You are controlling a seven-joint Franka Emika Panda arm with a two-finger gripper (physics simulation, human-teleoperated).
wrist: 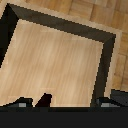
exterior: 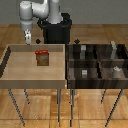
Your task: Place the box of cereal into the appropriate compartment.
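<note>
The box of cereal (exterior: 42, 57) stands upright in the large light-wood tray (exterior: 15, 75), red-orange edged with a tan front. In the wrist view only a dark red sliver of it (wrist: 44, 100) shows. My gripper (exterior: 28, 37) hangs above the tray's far edge toward the exterior view's left, apart from the box. Its jaws stand wide apart and empty, with both fingertips (wrist: 20, 103) showing in the wrist view. The four-part dark bin (exterior: 70, 70) is at the exterior view's right. Its far right compartment (exterior: 106, 53) holds a tall pale grey block (exterior: 114, 48).
Short grey shapes sit in the other bin sections: far left (exterior: 84, 48), near left (exterior: 85, 73), near right (exterior: 116, 71). The robot's black base (exterior: 55, 30) stands behind the tray. Both bins rest on thin legs over a wood floor (wrist: 95, 12).
</note>
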